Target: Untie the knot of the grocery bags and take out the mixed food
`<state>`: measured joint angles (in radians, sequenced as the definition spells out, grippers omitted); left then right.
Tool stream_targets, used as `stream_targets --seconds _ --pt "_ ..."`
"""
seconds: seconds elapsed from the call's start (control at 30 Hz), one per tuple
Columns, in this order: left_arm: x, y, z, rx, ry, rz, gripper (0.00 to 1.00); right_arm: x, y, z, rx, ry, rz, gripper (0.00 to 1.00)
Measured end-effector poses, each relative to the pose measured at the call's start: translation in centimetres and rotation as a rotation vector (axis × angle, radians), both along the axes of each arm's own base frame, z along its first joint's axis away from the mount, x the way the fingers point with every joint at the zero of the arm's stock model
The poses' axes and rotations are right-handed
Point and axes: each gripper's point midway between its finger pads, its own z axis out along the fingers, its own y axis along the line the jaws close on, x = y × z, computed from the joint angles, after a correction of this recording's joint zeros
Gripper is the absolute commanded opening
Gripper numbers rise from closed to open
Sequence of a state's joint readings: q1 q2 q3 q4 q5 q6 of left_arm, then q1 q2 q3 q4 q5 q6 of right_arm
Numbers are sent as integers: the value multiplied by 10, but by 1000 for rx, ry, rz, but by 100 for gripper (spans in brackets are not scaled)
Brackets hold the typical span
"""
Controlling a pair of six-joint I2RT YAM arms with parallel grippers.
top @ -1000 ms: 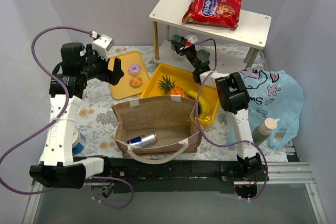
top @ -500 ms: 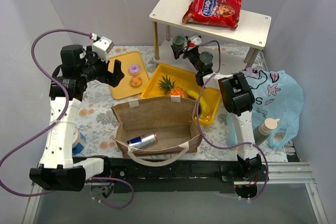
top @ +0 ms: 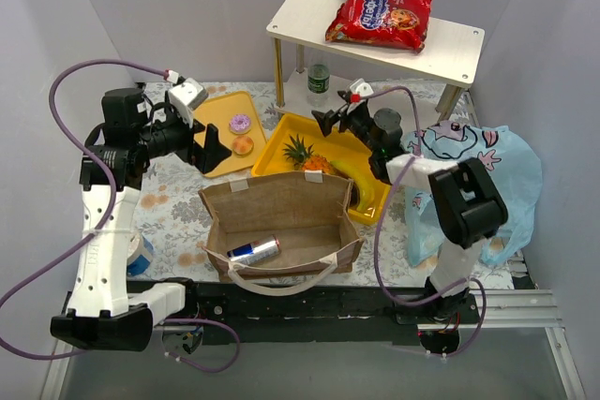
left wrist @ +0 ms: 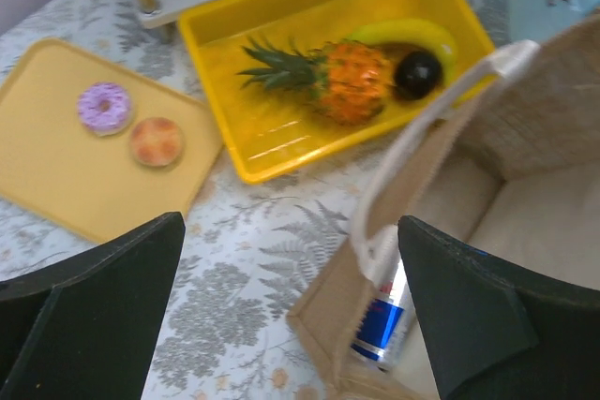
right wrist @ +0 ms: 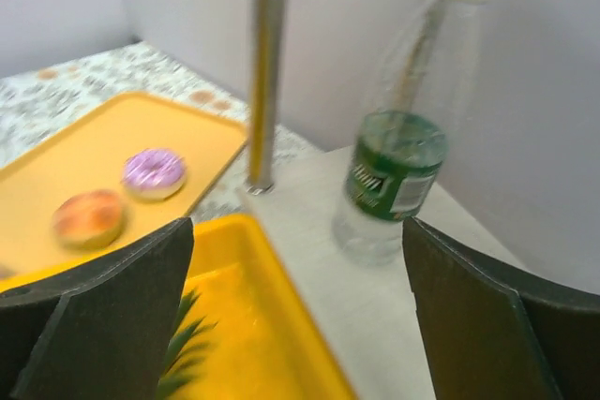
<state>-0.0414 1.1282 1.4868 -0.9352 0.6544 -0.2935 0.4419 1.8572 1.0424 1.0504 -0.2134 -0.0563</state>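
The brown paper bag [top: 281, 222] stands open at the near middle with a blue and silver can [top: 254, 251] lying inside. My left gripper [top: 212, 140] hangs open just left of it, over the tablecloth and the bag's corner [left wrist: 319, 344], with nothing between its fingers. My right gripper [top: 328, 117] is open and empty over the deep tray's far edge. It faces a green-labelled bottle [right wrist: 394, 175] standing on the low shelf [top: 319, 80]. The light-blue plastic bag [top: 487, 175] lies at the right. A red cookie packet [top: 382, 14] rests on the top shelf.
The deep yellow tray [top: 370, 185] holds a pineapple [left wrist: 352, 77], a banana [left wrist: 412, 33] and a dark round fruit [left wrist: 417, 72]. The flat yellow tray [top: 217, 161] carries a pink doughnut [top: 240, 124] and a golden-brown bun [top: 243, 145]. A white tape roll [top: 141, 252] sits by the left arm.
My right gripper opened, let go of the green-labelled bottle on the low shelf, and drew back toward the deep tray. My left gripper opened a little wider and shifted toward the paper bag.
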Motion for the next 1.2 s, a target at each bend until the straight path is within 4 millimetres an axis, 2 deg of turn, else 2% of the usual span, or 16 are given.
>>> stream_targets --seconds 0.17,0.3,0.47,0.57,0.63,0.73,0.83,0.87,0.9,0.97,1.0,1.07,1.1,1.13,1.2 --pt "-45 -23 -2 -77 82 -169 98 -83 0 5 -65 95 117 98" --pt "-64 -38 -1 -121 117 -268 98 -133 -11 17 -124 136 163 99" --pt "-64 -61 -16 -89 172 -383 94 -175 -27 53 -227 92 146 99" --pt "-61 -71 -32 -41 205 -424 88 -209 -14 95 -266 3 203 98" --pt "-57 -73 -48 5 213 -419 89 -237 -6 118 -279 -63 260 95" --pt "-50 -66 -73 77 237 -378 85 -272 2 130 -307 -118 371 94" --pt "-40 -62 -85 121 248 -363 68 -295 6 113 -380 -123 463 93" --pt "-37 -62 -87 131 253 -363 64 -302 9 102 -411 -115 497 93" --pt "-32 -63 -90 140 256 -367 56 -310 13 92 -437 -110 535 93" --pt "-27 -65 -96 155 268 -382 49 -336 20 60 -511 -89 645 93" --pt "-27 -67 -99 163 273 -394 40 -345 22 48 -538 -81 683 92" --pt "-32 -72 -105 182 287 -431 29 -369 24 17 -607 -65 778 92" --pt "-37 -76 -106 189 293 -454 8 -379 24 6 -638 -66 814 92" --pt "-43 -78 -107 196 301 -475 0 -387 24 -2 -663 -75 845 92" --pt "-55 -82 -107 200 312 -514 0 -405 27 -11 -702 -137 912 91"
